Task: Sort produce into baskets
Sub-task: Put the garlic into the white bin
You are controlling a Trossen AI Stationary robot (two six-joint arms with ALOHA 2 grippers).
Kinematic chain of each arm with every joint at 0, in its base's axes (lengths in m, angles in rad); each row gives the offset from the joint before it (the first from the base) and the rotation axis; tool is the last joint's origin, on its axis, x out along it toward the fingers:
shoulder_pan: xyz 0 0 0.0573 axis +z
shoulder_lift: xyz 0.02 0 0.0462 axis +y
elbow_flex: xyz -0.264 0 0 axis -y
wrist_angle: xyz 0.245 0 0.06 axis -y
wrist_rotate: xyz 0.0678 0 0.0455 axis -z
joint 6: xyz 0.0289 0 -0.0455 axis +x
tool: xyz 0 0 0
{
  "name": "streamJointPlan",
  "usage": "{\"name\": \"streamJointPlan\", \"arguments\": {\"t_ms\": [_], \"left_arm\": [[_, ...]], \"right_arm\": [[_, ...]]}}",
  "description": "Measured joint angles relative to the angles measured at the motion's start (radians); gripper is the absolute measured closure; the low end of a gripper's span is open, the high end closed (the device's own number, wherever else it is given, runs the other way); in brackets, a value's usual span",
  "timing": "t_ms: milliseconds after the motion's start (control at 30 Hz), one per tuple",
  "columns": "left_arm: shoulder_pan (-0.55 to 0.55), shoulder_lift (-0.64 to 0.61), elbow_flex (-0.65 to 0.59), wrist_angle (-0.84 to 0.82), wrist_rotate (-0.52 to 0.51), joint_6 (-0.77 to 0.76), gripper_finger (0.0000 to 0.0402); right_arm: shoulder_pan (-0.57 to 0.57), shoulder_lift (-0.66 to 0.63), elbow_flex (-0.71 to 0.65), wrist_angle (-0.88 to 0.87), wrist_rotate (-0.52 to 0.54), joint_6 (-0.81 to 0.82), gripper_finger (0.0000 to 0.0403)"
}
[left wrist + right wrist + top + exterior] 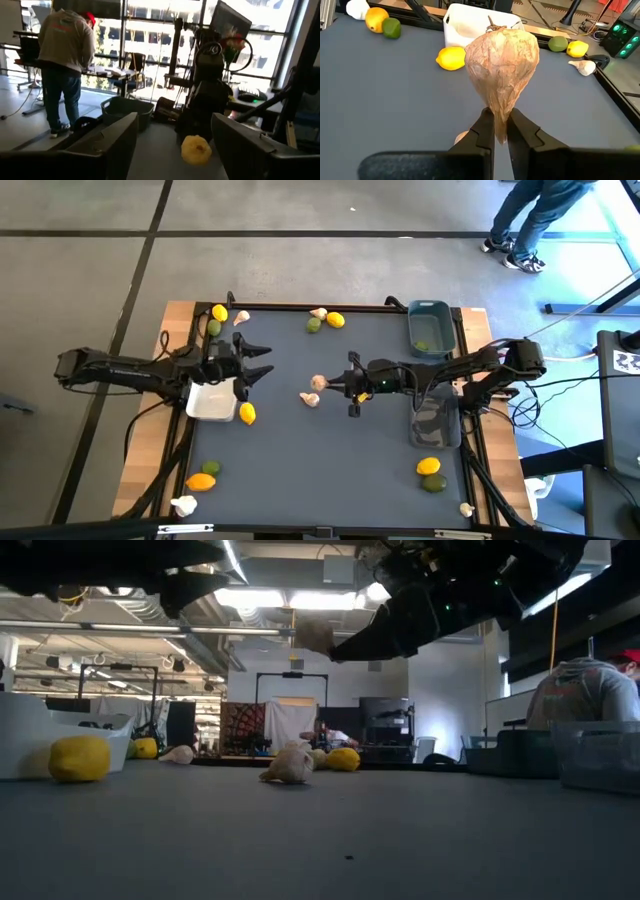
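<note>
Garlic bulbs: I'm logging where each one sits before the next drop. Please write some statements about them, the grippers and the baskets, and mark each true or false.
1. The right gripper holds a garlic bulb. True.
2. The left gripper is shut on a lemon. False: it is open and holds nothing.
3. The blue-grey basket has a lime in it. True.
4. The white basket lies at the right arm's side. False: it lies under the left arm.
</note>
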Motion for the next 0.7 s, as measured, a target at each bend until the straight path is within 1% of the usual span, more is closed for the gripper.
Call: {"name": "streamJointPlan", "arguments": {"t_ms": [167,300,700], "left_arm": [[-0.001,0.104,0.064,-0.019,0.006,-0.001,0.0155],[-0.001,0.166,0.106,-0.017,0.05,-0.005,0.0153],[-0.047,0.327,0.219,-0.016,0.052,0.003,0.0153]], "right_arm": [[0.0,0.0,0.0,-0.001,0.001,0.002,0.0374],[0.0,0.0,0.0,-0.002,0.001,0.002,0.0374],[0.0,0.0,0.0,0.004,0.001,0.003,0.0374]]}}
